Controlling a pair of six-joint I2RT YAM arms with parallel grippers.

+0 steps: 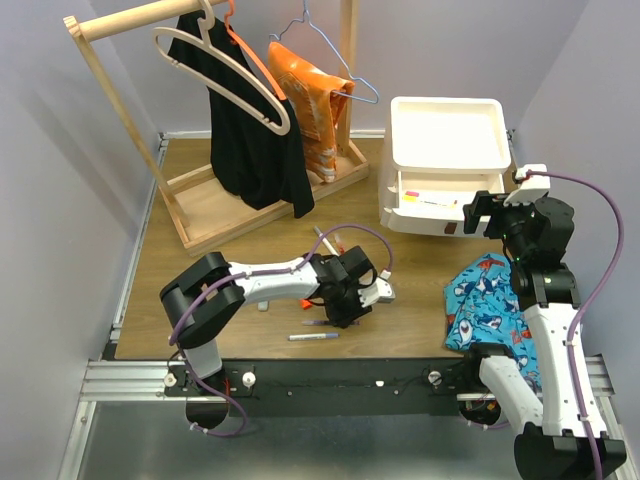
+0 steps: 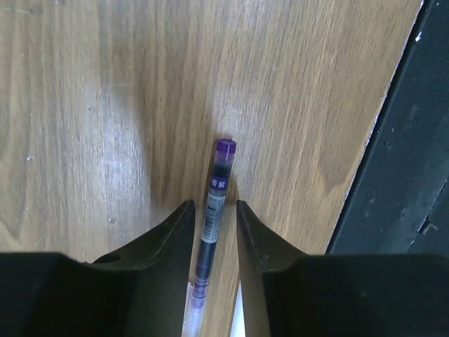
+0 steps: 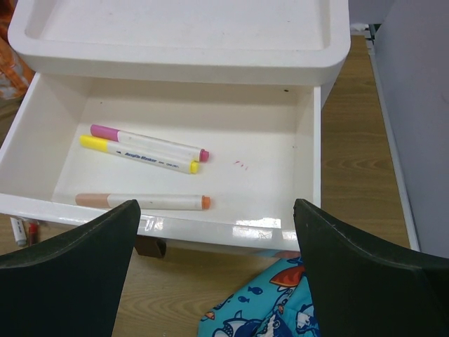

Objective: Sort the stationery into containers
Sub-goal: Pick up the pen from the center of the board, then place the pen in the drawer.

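The left wrist view shows the left fingers (image 2: 161,246) part-open astride a purple pen (image 2: 223,165) lying on the counter (image 2: 84,105), with a narrow gap on each side. From above, a second pen (image 1: 313,337) lies just beside that arm. The right fingers (image 3: 77,267) gape wide before the open white drawer (image 3: 306,154), which holds a pink marker (image 3: 147,142), a yellow marker (image 3: 137,154) and an orange marker (image 3: 140,201). A shark cloth (image 3: 259,309) lies beneath.

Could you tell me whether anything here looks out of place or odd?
Yes: a shark-print cloth lies crumpled by the right arm, in front of the open drawer, and seems to spill over the near edge of the table. The drawer floor also bears small red marks.
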